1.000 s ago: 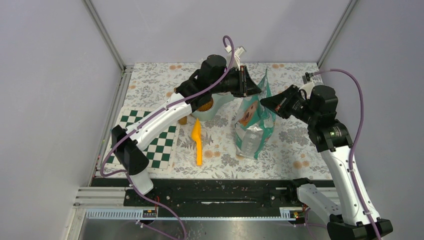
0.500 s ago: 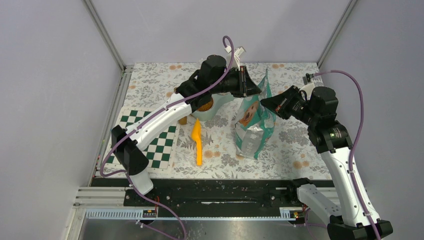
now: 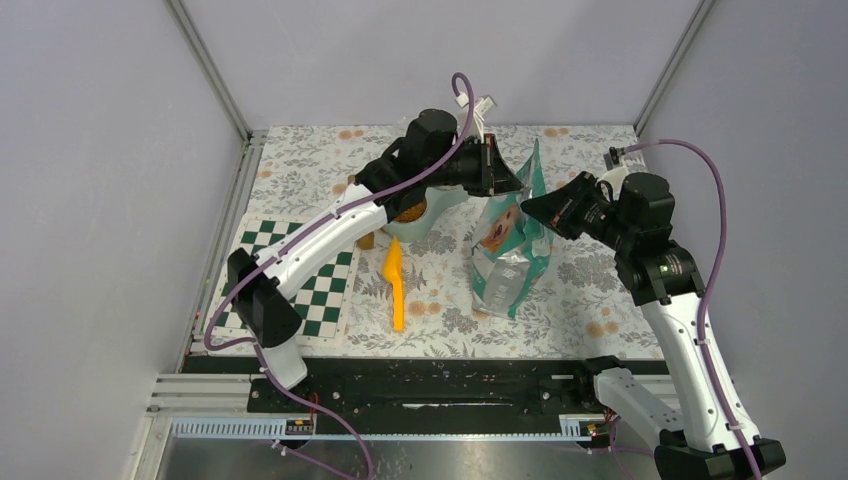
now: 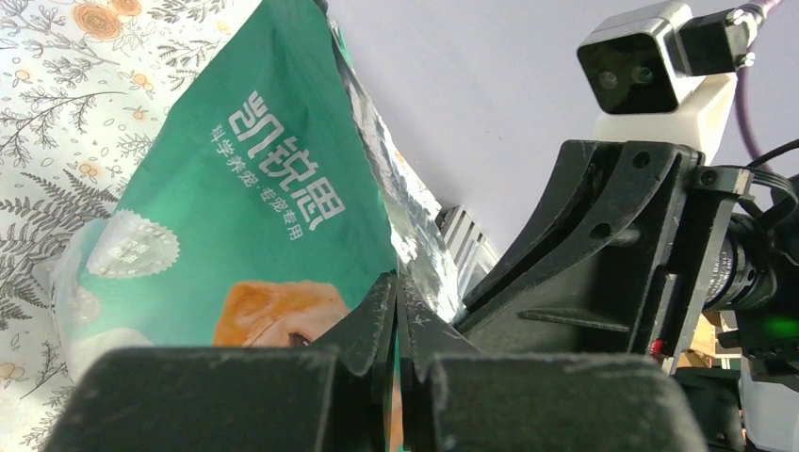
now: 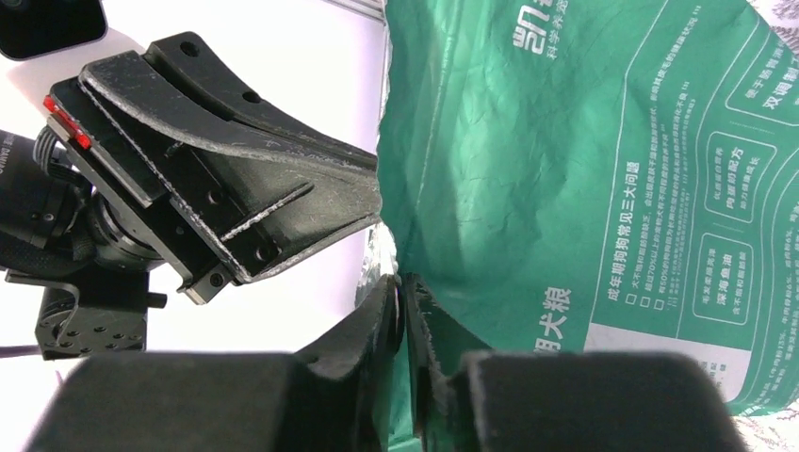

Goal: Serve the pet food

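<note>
Starting at the left of the top view, a checked mat [image 3: 318,290] lies on the flowered worktop [image 3: 600,290] with nothing served on it. Just right of it, half hidden under my left arm, sits a pale bowl [image 3: 432,222]. A brown patch [image 3: 408,212] shows inside it; I take it to be pet food. Below the bowl the orange scoop [image 3: 397,285] lies flat on the worktop, apart from both arms.

In the middle of the frame the left gripper [image 3: 505,178] is at the top of the green bag [image 3: 510,250], which stands upright. In the left wrist view its fingers [image 4: 367,325] are pressed together on the bag's upper edge, with the foil lining showing just above the pinch. Right of the bag, the right gripper [image 3: 530,208] meets the same top from the other side. In the right wrist view its fingers [image 5: 377,320] are also squeezed together, nipping the bag's edge. The two grippers sit just beside each other, both on the edge of the mouth.

I see no loose pellets on the worktop, so I judge that the bulk of the food is in the bag. By my reading the task is at a late step: food is in the bowl, and the grippers are pinching the bag's mouth shut. Only closing the bag seems left to do.
</note>
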Controlling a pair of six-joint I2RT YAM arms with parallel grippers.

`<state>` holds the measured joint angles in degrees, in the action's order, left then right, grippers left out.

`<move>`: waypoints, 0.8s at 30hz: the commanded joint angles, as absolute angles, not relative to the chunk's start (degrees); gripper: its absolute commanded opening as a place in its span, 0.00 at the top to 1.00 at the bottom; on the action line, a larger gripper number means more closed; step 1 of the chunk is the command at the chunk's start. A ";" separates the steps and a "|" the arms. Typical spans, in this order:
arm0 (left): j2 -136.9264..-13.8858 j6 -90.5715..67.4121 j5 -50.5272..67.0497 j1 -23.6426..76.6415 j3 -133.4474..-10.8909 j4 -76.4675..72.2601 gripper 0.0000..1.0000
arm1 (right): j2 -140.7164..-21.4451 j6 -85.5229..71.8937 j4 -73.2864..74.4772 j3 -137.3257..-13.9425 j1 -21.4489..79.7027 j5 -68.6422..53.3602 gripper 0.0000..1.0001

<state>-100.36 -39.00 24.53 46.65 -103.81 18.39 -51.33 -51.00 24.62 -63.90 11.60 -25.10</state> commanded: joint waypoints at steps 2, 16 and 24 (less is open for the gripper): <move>-100.97 -37.85 25.65 46.91 -105.91 20.41 1.00 | -52.09 -45.68 31.39 -67.82 11.69 -20.40 0.65; -100.55 -40.23 27.66 46.82 -105.80 17.81 1.00 | -58.08 -43.99 31.68 -76.11 11.61 -17.07 0.39; -101.16 -42.69 31.46 46.88 -105.82 15.18 1.00 | -60.74 -43.25 31.70 -77.83 11.61 -16.79 0.30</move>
<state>-100.68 -41.06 26.39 46.46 -104.03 18.00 -60.55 -44.34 32.56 -74.85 11.57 -18.48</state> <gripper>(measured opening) 0.009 0.691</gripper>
